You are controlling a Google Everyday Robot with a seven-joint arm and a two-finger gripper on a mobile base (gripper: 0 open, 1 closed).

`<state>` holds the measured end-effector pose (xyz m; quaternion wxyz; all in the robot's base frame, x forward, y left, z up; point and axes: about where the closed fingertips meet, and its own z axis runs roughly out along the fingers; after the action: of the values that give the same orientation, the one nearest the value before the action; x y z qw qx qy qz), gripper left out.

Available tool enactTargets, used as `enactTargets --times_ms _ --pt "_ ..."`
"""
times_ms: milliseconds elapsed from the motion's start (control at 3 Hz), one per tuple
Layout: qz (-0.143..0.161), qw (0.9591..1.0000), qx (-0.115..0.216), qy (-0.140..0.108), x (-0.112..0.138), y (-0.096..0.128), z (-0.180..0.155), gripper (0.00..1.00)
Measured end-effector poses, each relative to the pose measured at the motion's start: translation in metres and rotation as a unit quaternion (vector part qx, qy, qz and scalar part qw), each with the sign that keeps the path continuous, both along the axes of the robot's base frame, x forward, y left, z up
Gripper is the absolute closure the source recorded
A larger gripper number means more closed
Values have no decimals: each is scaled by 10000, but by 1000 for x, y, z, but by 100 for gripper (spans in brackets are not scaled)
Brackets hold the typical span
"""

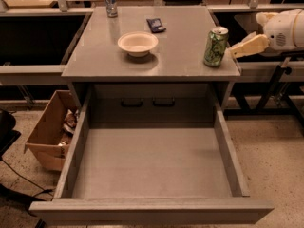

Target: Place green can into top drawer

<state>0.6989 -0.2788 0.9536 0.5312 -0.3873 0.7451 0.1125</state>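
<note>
The green can (215,46) stands upright near the right edge of the grey cabinet top (180,56). It has mottled green sides and a silver top. My gripper (236,49) comes in from the right, level with the can. Its cream-coloured tip is just right of the can and a small gap shows between them. The top drawer (152,165) is pulled out wide open below the cabinet top, and nothing lies in it.
A white bowl (137,43) sits mid-top, a dark blue packet (156,24) behind it, a slim silver-blue can (110,0) at the back left. A brown cardboard box (50,129) stands on the floor left of the drawer. Dark table frames flank both sides.
</note>
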Motion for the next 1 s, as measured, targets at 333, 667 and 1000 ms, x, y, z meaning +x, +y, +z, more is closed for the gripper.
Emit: enactTargets --times_ms 333,667,1000 --pt "19 9989 456 -132 27 6 4 0" --pt "-72 9938 1076 -261 48 9 -1 0" --pt "-139 9835 1787 -261 69 21 -16 0"
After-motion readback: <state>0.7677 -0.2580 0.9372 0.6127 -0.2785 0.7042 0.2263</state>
